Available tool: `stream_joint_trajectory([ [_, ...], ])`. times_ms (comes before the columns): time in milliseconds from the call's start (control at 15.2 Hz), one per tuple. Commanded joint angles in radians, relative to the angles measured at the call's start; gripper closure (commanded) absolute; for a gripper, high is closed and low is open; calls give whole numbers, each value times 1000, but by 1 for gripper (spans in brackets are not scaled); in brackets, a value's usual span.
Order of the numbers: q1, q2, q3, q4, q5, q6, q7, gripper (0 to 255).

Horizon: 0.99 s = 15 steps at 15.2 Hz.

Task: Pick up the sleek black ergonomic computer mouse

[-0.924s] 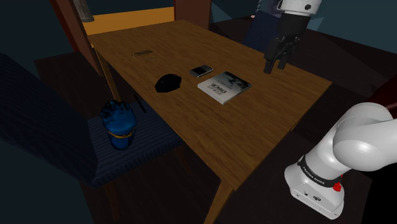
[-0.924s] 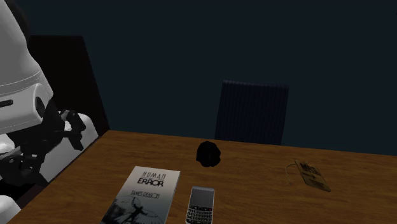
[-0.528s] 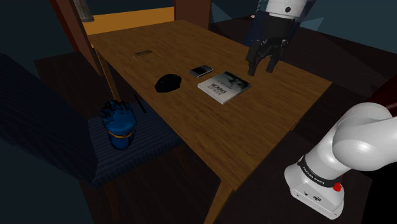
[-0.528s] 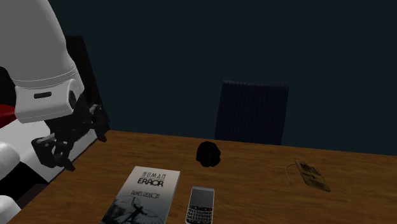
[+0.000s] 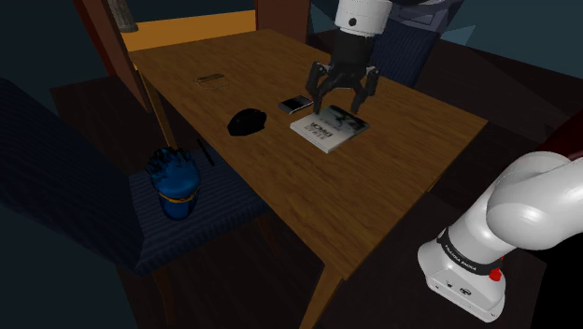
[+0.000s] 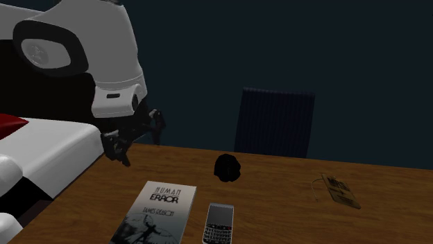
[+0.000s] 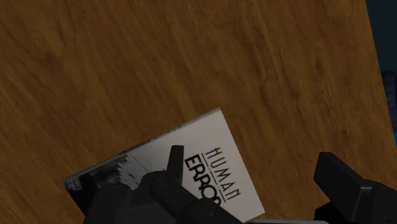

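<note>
Claw point(image 5: 343, 99) is swinging to shoulder view's left, over book point(image 5: 328, 129).
It is gaping wide, holding nothing; mouse point(image 5: 248, 121) is lying farther left.

Dimly lit domestic room, a study or dining corner: a brown wooden table point(image 5: 392, 159) carries a grey paperback book titled "Human Error" point(image 6: 159, 208), a black keypad phone point(image 6: 219, 223) and a rounded black computer mouse point(image 6: 227, 167); a dark blue ribbed chair point(image 6: 274, 121) stands beside the table
</note>
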Motion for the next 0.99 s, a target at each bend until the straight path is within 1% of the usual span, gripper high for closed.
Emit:
stream_joint_trajectory([
  [0, -16, 69, 45, 48, -4, 36, 107, 0],
  [264, -46, 220, 125, 164, -47, 91, 316, 0],
  [528, -65, 387, 184, 304, -130, 122, 532, 0],
  [726, -61, 521, 207, 427, -211, 125, 692, 0],
  [924, -37, 657, 208, 566, -295, 108, 842, 0],
])
